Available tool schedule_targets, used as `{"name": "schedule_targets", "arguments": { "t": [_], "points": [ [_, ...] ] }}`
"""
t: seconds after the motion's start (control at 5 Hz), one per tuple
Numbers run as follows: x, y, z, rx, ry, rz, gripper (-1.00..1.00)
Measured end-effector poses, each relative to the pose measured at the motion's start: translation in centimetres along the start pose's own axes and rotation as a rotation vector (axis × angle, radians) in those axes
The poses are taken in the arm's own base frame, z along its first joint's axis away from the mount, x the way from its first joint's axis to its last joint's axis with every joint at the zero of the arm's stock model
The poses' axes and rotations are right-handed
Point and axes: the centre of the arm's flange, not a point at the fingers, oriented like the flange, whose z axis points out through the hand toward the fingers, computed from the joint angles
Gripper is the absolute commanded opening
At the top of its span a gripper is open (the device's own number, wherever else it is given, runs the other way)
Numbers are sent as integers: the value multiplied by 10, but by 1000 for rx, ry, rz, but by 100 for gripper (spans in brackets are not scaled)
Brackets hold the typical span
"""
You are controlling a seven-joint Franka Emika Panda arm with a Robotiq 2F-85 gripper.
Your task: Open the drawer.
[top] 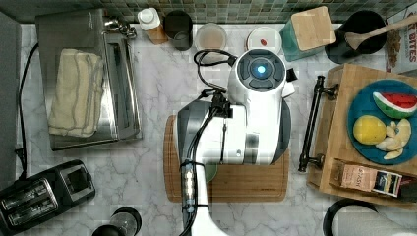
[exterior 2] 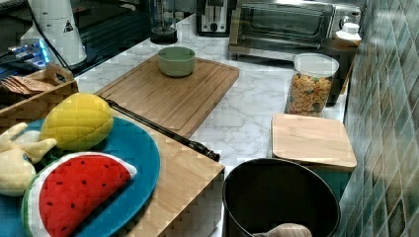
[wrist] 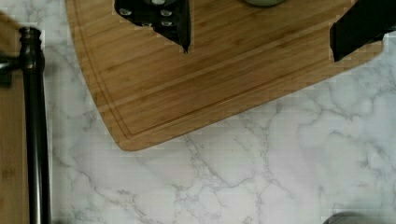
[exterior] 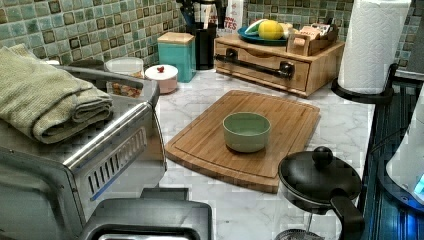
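Even, bright indoor light; soft shadows on marble counter [top: 147,147]. Blocky compression smear throughout. Glare on toaster oven [exterior: 100,145]. Blue LED glow on arm [top: 260,69].

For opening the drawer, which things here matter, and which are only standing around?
Matter:
drawer
handle
hand, open, above the board

Standing around:
board
green bowl
blue plate with toy fruit
toaster oven
towel
cereal jar
paper roll
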Motion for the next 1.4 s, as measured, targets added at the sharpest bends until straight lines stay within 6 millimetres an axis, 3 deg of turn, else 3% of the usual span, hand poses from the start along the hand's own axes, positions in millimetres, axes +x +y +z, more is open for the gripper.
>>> {"name": "schedule_targets", "arguments": {
  "t": [0.4, 0.8, 1.2, 1.4],
  "points": [
    [20, 36, 31, -70, -44, -156, 100],
    [54, 80, 64, -91, 93, -106, 100],
    [57, 123, 72, -134, 100, -64, 100],
    [62, 129, 71, -136, 142, -62, 100]
  ]
}}
